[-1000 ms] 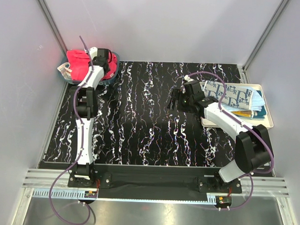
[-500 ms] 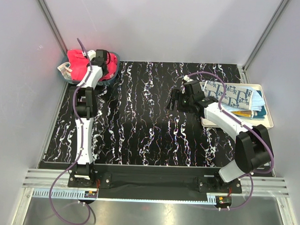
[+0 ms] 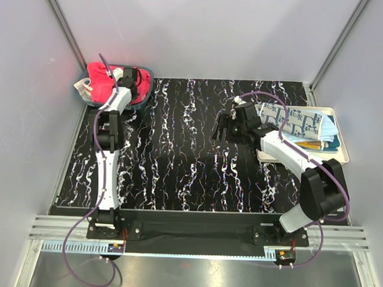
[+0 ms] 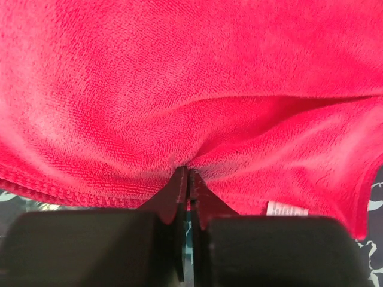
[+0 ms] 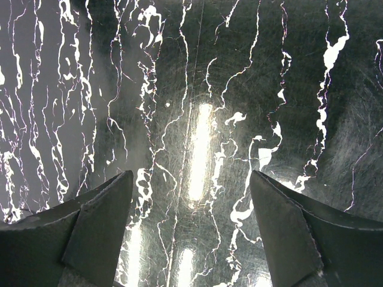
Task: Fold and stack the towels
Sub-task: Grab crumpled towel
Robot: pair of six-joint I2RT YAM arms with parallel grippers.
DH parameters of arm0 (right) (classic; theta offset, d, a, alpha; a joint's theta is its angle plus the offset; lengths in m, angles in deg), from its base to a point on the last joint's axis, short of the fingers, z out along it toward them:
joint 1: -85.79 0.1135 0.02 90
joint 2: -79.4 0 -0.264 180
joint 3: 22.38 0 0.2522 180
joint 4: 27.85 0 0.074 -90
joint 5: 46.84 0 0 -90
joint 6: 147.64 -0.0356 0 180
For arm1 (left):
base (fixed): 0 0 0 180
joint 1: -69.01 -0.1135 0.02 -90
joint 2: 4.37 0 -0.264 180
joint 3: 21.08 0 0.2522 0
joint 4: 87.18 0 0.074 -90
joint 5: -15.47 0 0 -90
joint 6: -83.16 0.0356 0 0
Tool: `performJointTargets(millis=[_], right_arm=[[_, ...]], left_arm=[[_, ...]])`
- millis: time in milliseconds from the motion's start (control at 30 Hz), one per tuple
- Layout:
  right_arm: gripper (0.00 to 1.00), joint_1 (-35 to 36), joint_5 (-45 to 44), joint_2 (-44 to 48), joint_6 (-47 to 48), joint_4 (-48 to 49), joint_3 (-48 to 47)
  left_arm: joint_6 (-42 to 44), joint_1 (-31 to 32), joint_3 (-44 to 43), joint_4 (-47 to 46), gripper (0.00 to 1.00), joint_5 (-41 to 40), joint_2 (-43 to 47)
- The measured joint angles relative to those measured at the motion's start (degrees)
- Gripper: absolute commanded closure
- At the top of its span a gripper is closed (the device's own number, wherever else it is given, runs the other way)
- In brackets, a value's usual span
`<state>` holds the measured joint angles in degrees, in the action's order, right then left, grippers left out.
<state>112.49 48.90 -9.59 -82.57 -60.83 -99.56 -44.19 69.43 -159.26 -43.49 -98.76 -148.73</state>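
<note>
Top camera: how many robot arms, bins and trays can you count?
Robot arms: 2, the left arm and the right arm
Bins: 1, the teal bin
Trays: 1, the cream tray
Total: 4

Open table (image 3: 178, 155) beneath right end effector (image 5: 191, 179); bin (image 3: 148, 79) left, tray (image 3: 344, 144) right.

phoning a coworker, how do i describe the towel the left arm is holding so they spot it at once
At the far left corner of the black marbled table sits a teal bin. Piled in it is the red towel, pinched by the left gripper. It is the only plain red cloth; the towels on the tray at right are printed or light blue.
</note>
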Motion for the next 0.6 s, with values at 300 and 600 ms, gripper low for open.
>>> performJointTargets(millis=[300,600], right_arm=[[0.15,0.0,-0.02,-0.92,0.02,-0.02,-0.11],[0.16,0.02,-0.02,-2.51,0.07,-0.17,-0.44]], left_arm=[[0.61,0.2,8.31,-9.46,1.0,1.44,6.45],[2.54,2.1,8.33,-18.97,1.0,1.36,13.75]])
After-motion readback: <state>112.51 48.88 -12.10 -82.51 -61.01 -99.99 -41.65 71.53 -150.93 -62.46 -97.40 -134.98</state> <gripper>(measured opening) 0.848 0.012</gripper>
